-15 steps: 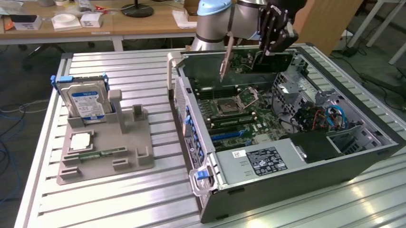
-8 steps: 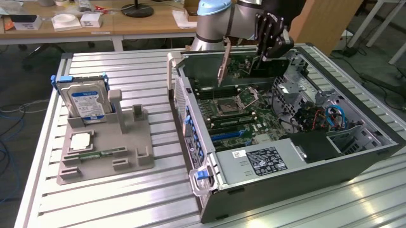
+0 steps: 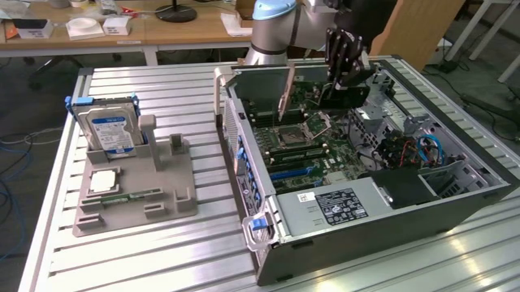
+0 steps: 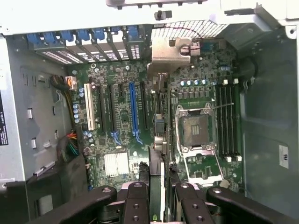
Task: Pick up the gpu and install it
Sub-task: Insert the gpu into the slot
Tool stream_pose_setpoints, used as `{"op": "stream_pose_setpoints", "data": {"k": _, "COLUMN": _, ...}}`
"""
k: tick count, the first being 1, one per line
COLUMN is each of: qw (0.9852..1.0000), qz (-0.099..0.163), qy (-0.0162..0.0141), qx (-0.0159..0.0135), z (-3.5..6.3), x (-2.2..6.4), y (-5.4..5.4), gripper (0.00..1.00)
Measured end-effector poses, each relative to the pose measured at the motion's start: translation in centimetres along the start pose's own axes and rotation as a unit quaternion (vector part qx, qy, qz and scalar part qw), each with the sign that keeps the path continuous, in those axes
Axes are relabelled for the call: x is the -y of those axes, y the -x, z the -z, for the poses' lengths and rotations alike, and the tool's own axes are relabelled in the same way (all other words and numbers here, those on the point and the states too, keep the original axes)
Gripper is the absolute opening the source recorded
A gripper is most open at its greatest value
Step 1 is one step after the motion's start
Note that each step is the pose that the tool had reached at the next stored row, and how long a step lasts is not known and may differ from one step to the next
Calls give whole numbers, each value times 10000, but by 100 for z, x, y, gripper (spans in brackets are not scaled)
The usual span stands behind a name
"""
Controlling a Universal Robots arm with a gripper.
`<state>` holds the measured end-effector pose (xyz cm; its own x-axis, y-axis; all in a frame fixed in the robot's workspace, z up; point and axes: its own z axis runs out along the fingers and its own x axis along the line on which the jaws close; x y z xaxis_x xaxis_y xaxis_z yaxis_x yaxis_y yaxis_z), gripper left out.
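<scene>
Gripper: the gripper [image 3: 341, 82] hangs over the open computer case [image 3: 390, 225], its fingers [image 4: 136, 198] clenched on either side of the gpu [image 3: 315, 91].
Gpu: it stands on edge in that grasp, above the motherboard [image 4: 117, 140]. By the look of it, it is raised and not seated.
Long axis: it runs from the gripper toward the case wall that carries the blue clips [image 4: 79, 35]. The metal end bracket [image 4: 166, 53] is the end nearest that wall.
Key relation: the card hangs straight below the tool, thin edge down. In the wrist view its line falls between the long blue slot [image 4: 134, 112] and the processor socket [image 4: 194, 130], parallel to the slot.
Hidden: the card covers its own lower edge and whatever slot lies beneath it, so which slot it sits over is unclear. How far it hangs above the board is hard to judge.
Cut off: the arm's upper part leaves the exterior view.
Further out: a hard drive [image 3: 109, 131] stands in a grey holder [image 3: 134, 204] on the table at the exterior view's left, well apart from the case.
</scene>
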<state>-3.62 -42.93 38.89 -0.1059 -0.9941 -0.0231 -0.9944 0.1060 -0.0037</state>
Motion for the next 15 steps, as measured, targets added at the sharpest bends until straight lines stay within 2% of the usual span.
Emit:
{"op": "stream_pose_setpoints", "data": {"k": 2, "qw": 10000, "qz": -6, "qy": 0, "qx": -6, "z": -37, "x": -38, "y": -6, "gripper": 26}}
{"op": "stream_pose_setpoints", "data": {"k": 8, "qw": 10000, "qz": -13, "qy": -1, "qx": -9, "z": -147, "x": -38, "y": -25, "gripper": 26}}
{"op": "stream_pose_setpoints", "data": {"k": 12, "qw": 10000, "qz": 81, "qy": 1, "qx": -2, "z": -207, "x": -49, "y": -46, "gripper": 26}}
{"op": "stream_pose_setpoints", "data": {"k": 15, "qw": 9995, "qz": 310, "qy": 7, "qx": -2, "z": -261, "x": -55, "y": -48, "gripper": 26}}
